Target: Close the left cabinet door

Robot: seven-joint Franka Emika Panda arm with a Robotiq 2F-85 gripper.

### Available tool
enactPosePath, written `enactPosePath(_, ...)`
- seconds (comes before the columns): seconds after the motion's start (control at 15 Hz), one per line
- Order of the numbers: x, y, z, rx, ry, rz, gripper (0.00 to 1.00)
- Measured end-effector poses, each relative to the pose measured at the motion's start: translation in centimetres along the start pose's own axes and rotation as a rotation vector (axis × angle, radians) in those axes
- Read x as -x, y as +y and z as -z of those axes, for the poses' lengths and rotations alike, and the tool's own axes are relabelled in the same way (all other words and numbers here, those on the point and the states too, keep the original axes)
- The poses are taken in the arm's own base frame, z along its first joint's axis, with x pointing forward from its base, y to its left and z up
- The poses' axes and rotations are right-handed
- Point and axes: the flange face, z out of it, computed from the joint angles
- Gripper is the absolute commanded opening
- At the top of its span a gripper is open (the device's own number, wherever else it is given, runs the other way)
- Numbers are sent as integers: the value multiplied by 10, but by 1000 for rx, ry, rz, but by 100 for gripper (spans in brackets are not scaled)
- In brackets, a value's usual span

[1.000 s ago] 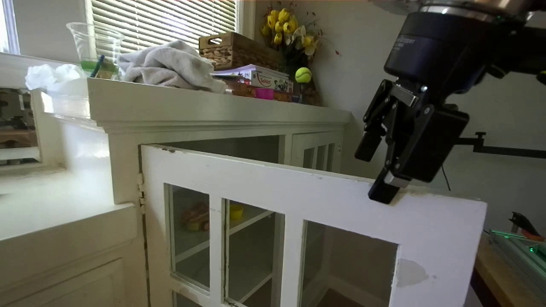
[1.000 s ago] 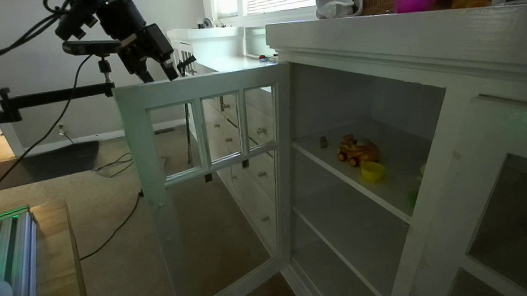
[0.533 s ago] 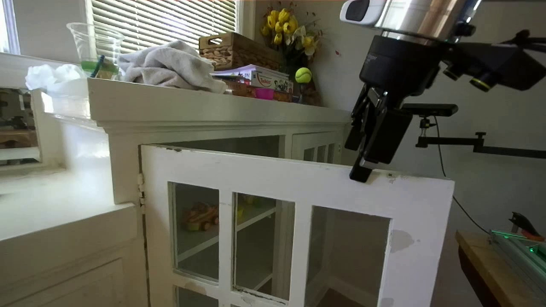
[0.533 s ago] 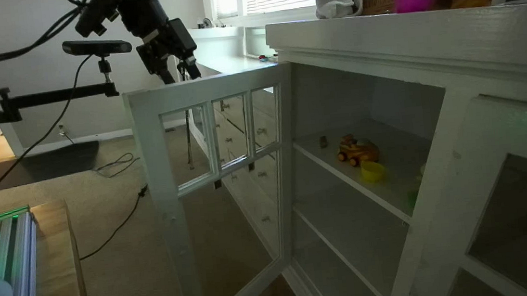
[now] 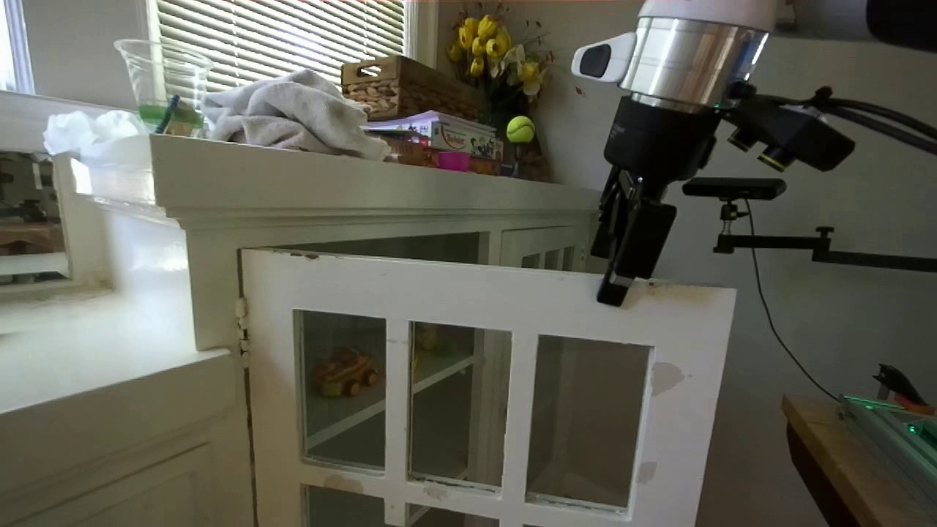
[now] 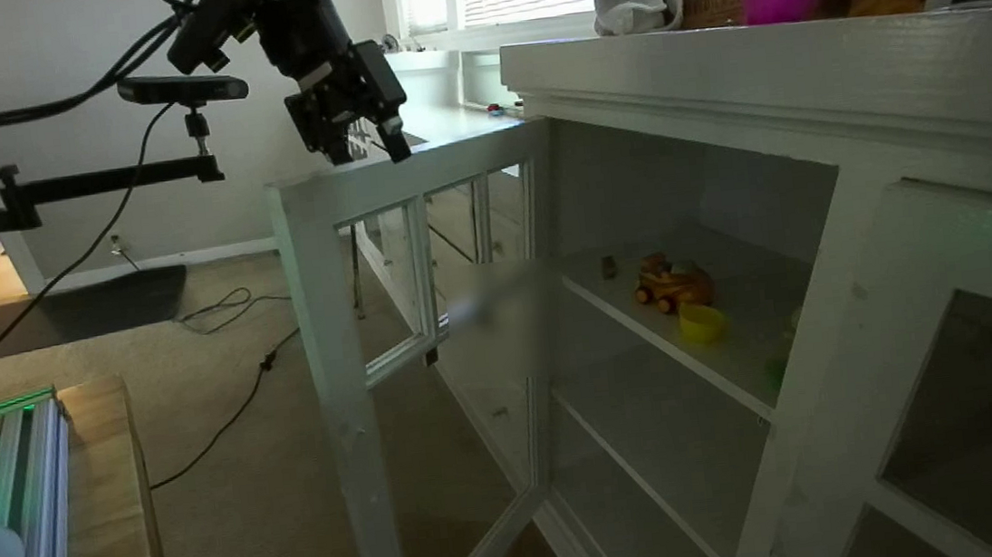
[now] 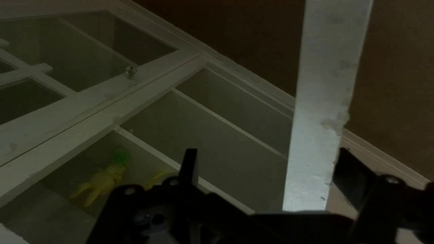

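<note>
Your gripper (image 7: 268, 159) straddles the top edge of the left cabinet door (image 5: 519, 395), which stands well open across the lower middle of an exterior view, hinged at left. The fingers (image 5: 613, 293) are spread, not pinching: in the wrist view the door lies against or just beside the finger at right, with a gap to the one at left. That looks chosen for pushing, since the outer finger can press it closed. Near the cabinet frame (image 6: 818, 357), lift out, or the inner finger may be trapped.
</note>
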Motion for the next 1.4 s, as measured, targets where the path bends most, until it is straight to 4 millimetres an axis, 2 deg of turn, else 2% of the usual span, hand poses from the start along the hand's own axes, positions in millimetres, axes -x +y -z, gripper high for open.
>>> enactPosePath(0.8, -7, 55, -18, 109, -1, 33, 100)
enactPosePath(1.4, -16, 95, -49, 190, -16, 21, 100)
